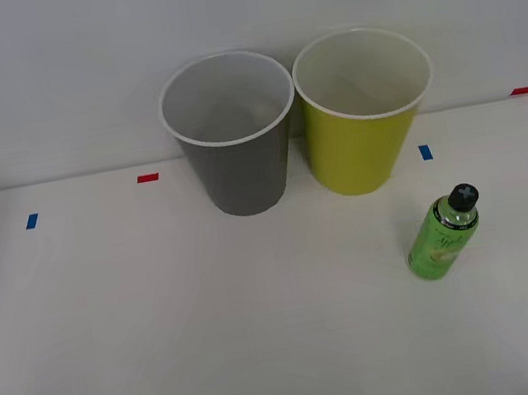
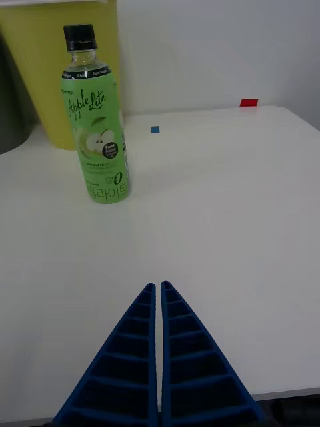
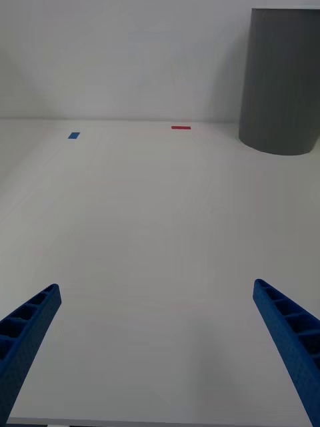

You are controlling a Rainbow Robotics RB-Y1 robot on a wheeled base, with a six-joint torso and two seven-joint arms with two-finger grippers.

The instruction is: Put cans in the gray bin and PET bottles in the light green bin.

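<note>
The gray bin [image 1: 234,137] and the light green bin [image 1: 367,111] stand side by side at the back of the white table, gray on the left. A green PET bottle [image 1: 443,233] with a black cap stands upright in front of the light green bin, a little to its right. In the right wrist view the bottle [image 2: 95,117] stands ahead of my right gripper [image 2: 160,288], whose blue fingers are shut with nothing between them, and the light green bin [image 2: 47,73] rises behind it. My left gripper [image 3: 157,297] is open over bare table, the gray bin [image 3: 280,80] ahead of it. No cans are in view.
Small red tape marks [image 1: 147,177] and blue tape marks [image 1: 32,221] dot the white table [image 1: 166,336]. A plain white wall rises behind the bins. The table's right edge [image 2: 303,127] lies beyond the bottle in the right wrist view.
</note>
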